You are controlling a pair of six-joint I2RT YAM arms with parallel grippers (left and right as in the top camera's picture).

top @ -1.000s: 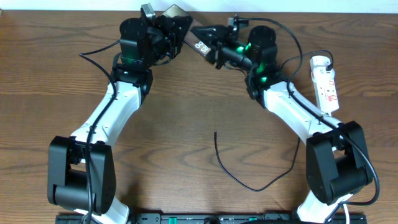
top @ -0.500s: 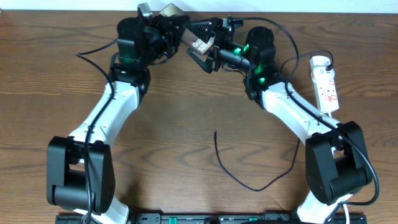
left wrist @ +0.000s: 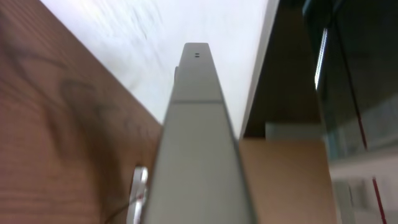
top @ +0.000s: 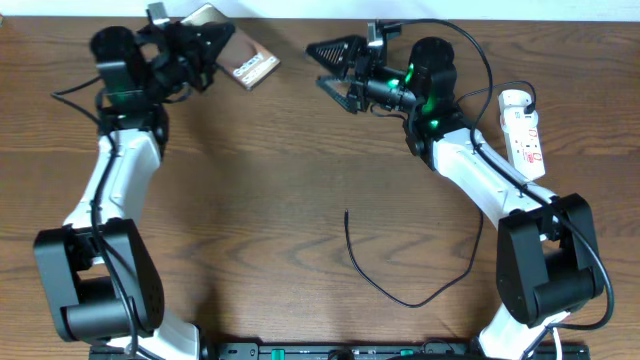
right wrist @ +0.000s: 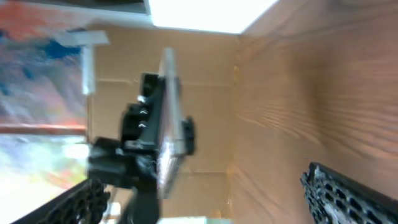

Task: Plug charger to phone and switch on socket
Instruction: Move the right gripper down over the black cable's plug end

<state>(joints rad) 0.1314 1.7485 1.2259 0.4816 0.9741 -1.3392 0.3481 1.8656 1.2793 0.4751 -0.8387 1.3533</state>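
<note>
The phone [top: 250, 66], a bronze slab with white lettering, is held off the table at the back left, with my left gripper [top: 205, 45] shut on its far end. The left wrist view shows the phone [left wrist: 199, 149] edge-on, filling the middle. My right gripper [top: 335, 68] stands open and empty about a hand's width to the right of the phone. Its own view shows the phone [right wrist: 166, 124] edge-on ahead, between the spread fingers [right wrist: 348, 193]. The charger [top: 385, 285] lies loose on the table, its free end [top: 346, 213] near the centre. The socket [top: 526, 135] lies at the right edge.
The white wall edge runs along the back of the table [top: 300, 160]. The right arm's thick black cables [top: 480, 60] loop near the socket. A black rail [top: 330, 352] lines the front edge.
My right gripper opened wide and came off the phone. The left arm swung well to the left, carrying the phone away from the right gripper.
</note>
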